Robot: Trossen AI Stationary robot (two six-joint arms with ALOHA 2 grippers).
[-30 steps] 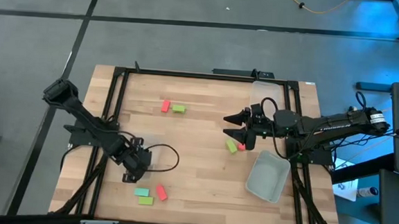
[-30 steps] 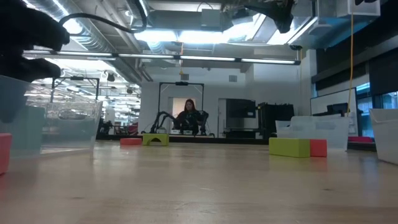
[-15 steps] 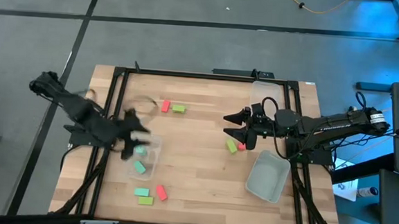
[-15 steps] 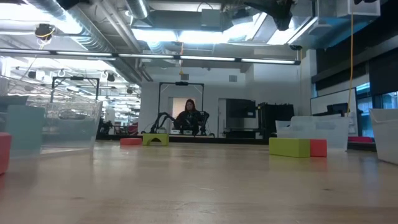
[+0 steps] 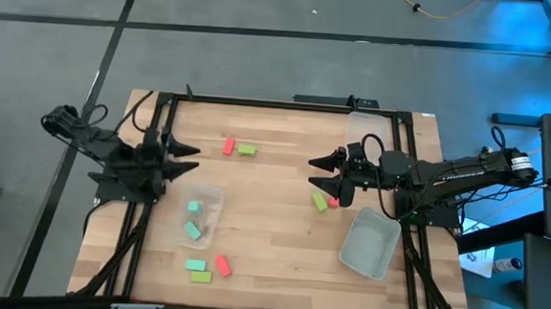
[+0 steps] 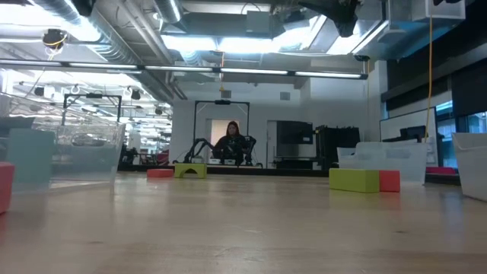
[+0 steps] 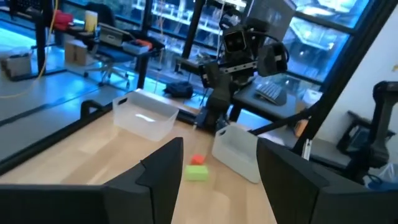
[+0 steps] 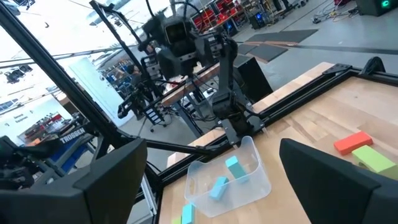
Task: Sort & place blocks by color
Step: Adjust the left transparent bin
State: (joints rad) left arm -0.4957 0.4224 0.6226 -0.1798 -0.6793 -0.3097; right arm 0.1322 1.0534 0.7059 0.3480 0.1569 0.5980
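The blocks are small, solid-colour rectangular pieces. Two teal blocks (image 5: 193, 218) lie inside a clear tub (image 5: 217, 197) at the table's left. A teal, a lime and a red block (image 5: 221, 264) lie just beside it, near the table edge. Red-and-lime pairs lie toward the back, left of centre (image 5: 237, 148), and beneath the right gripper (image 5: 320, 172). Both grippers are released, jaws apart, grasping nothing; the left gripper (image 5: 181, 160) hovers near the tub.
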